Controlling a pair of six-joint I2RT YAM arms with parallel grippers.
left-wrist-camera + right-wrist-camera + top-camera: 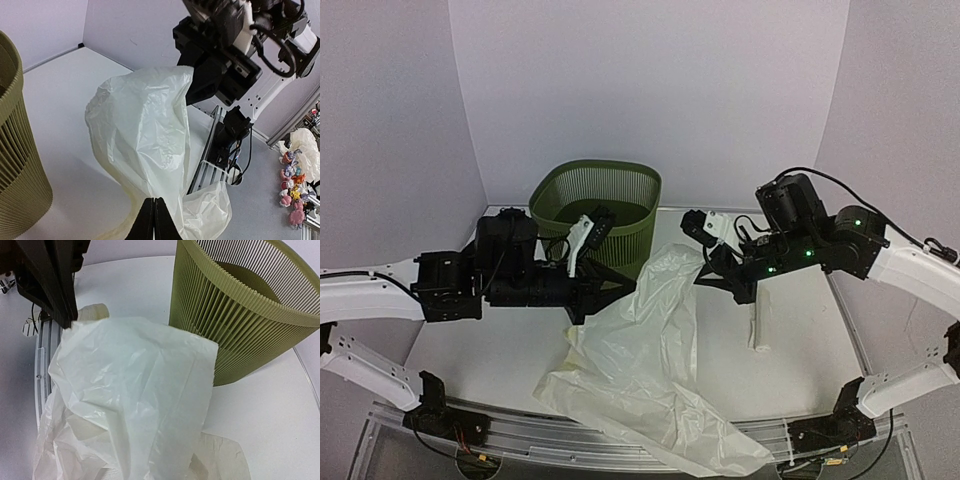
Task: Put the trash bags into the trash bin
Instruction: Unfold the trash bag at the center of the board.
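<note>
Overhead view of a white table (490, 350) with two arms reaching toward each other across its middle. The trash bag (640, 370), a pale translucent sheet of crinkled film, is lying spread over the near centre of the table, its lower end reaching toward the front rail, while its upper part is being lifted between the arms. The left gripper (626, 287) is pinching the film at the bag's left edge; in the left wrist view its fingers (153, 220) are pressing flat together with the plastic caught between them. The right gripper (702, 272) is holding the bag's upper right corner, closed on it, and the film is rising to a peak there; in the right wrist view the raised plastic is covering the fingers, so they are hidden. The trash bin (595, 205), olive green with slatted sides, is standing upright at the far side of the table behind the left gripper, just beside the raised film, with no part of the bag inside it. A pale roll (760, 325) is lying on the table under the right arm, apart from the bag.
</note>
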